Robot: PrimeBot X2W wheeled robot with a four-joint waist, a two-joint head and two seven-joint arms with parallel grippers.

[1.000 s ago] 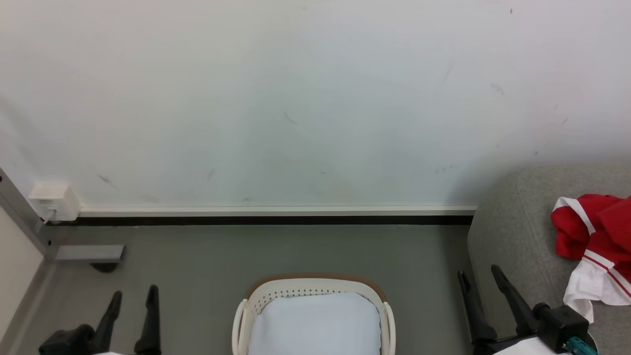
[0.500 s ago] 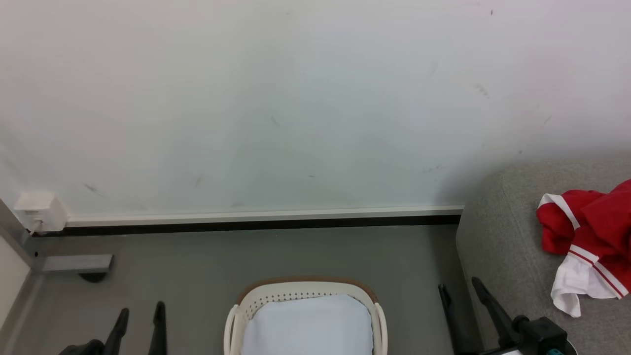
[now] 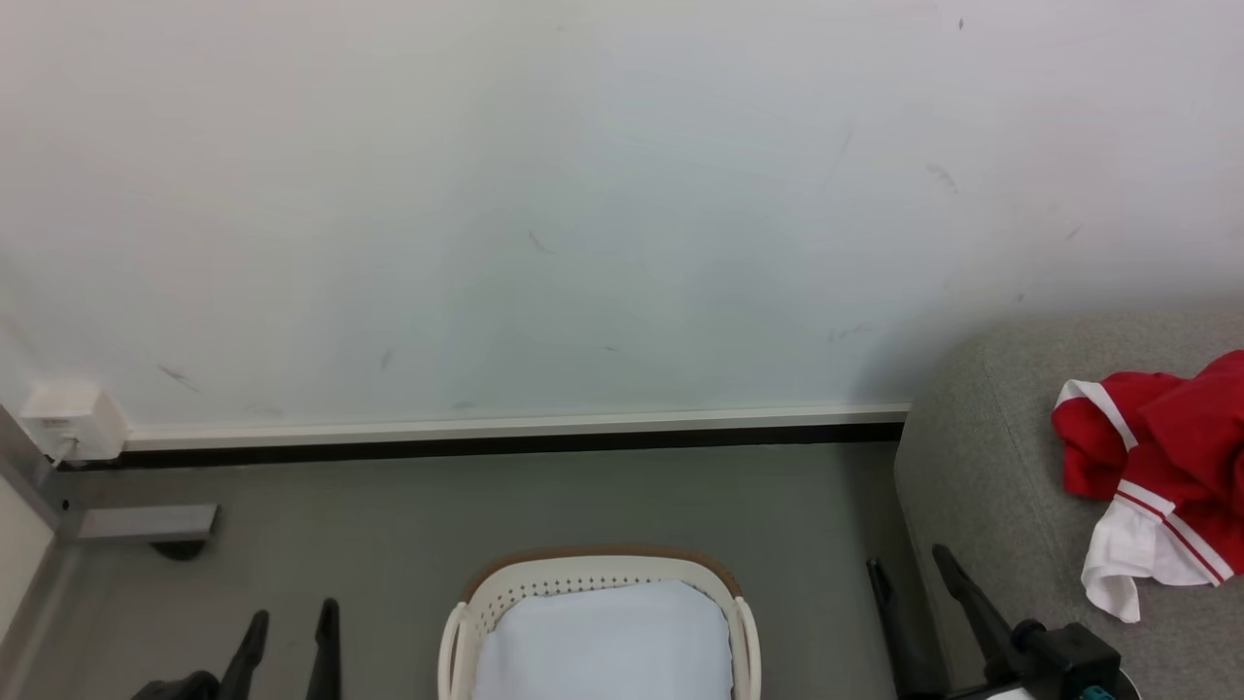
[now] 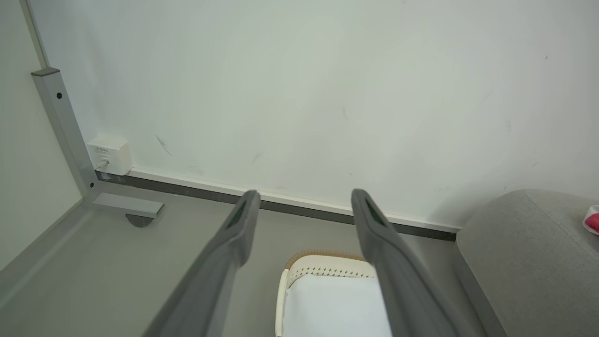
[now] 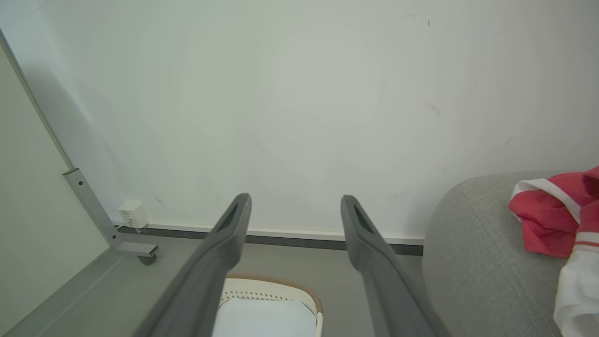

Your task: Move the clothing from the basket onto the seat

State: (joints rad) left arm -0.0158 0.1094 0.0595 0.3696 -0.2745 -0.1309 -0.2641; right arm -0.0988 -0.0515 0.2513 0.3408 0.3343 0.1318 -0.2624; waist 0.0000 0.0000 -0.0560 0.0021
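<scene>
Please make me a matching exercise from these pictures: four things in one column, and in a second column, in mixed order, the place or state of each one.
Things:
1. clothing
2. basket
3. white cloth
4. left gripper

Places or states:
A. open, holding nothing
B. lies inside the basket
C. stands on the floor
D. lies on the seat

Right pairs: 1-D; 2-C; 3-B; 4-A.
</scene>
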